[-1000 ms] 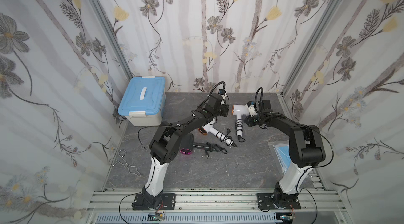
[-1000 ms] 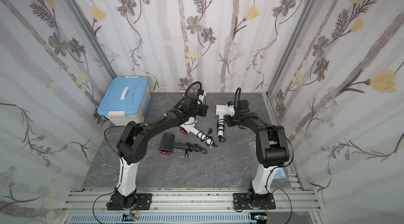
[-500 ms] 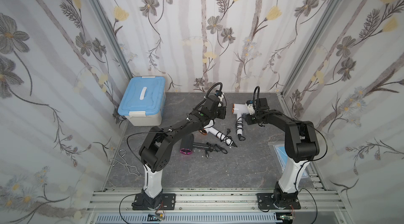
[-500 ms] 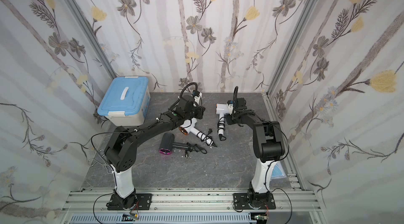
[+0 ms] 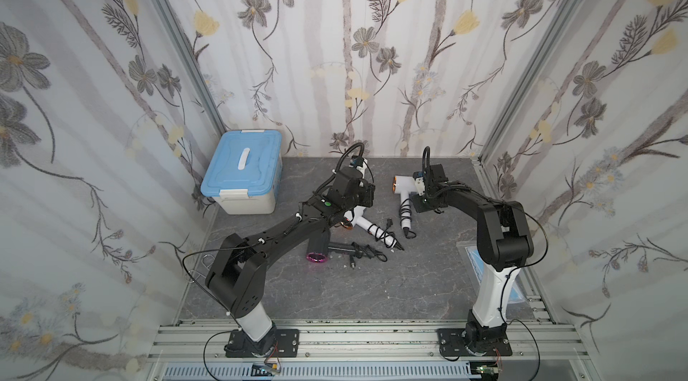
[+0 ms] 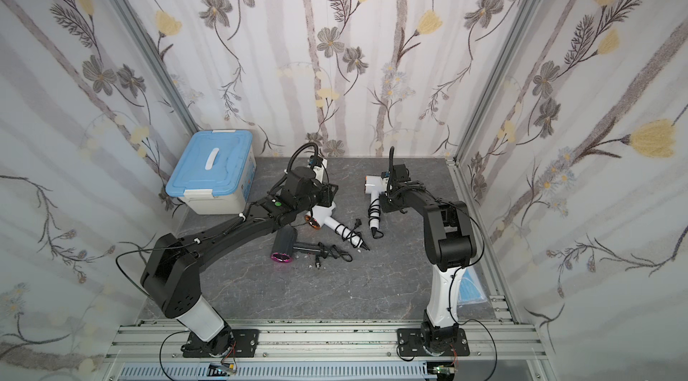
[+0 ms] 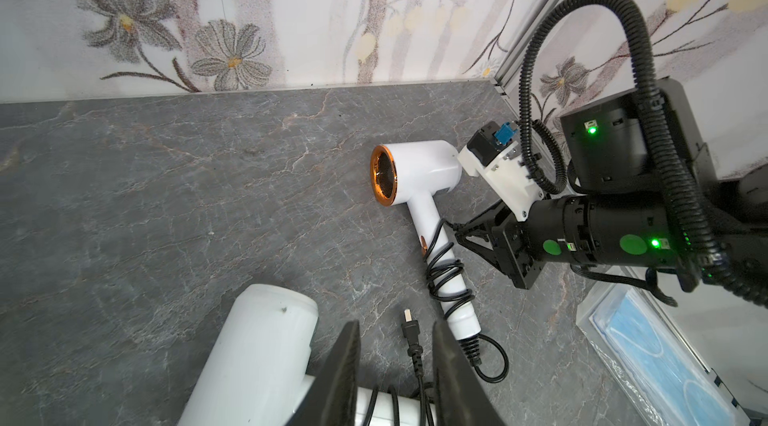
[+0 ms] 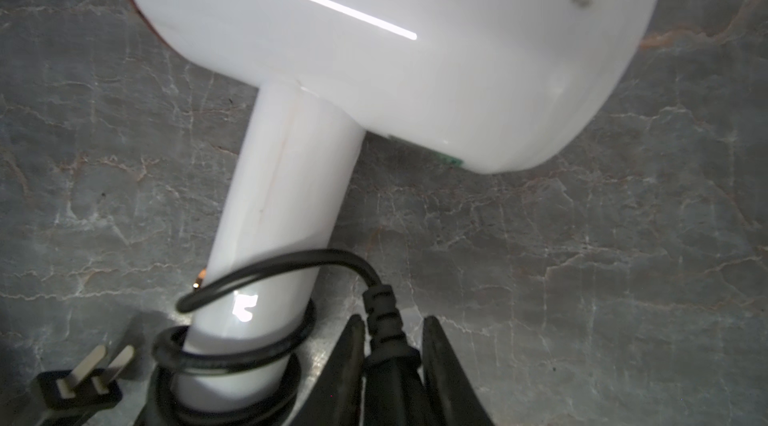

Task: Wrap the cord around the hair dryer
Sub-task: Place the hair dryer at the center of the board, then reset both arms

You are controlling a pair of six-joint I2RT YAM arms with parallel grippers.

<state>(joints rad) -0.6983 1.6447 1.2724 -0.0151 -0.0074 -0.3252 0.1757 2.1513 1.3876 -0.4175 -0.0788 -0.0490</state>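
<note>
- Your right hand (image 8: 392, 318) is closed around the ribbed plug end of the cord (image 8: 380, 307). The fingers sit against it on both sides, though you cannot tell how firm the pinch is.
- The hair dryer (image 8: 374, 49) lies flat on the worktop (image 8: 582, 236) just ahead of those fingertips. Its handle (image 8: 282, 195) runs back alongside the fingers, and the cord is coiled round the handle's lower part.
- Holding the plug end right beside the handle looks meant to take up slack, so the coils do not spring loose.
- Your left hand (image 7: 395, 322) is open above a second white dryer (image 7: 257, 353), not gripping it. A loose plug (image 7: 409, 328) lies just past its fingertips.
- The wrapping looks nearly complete; only the tail end needs settling.
</note>
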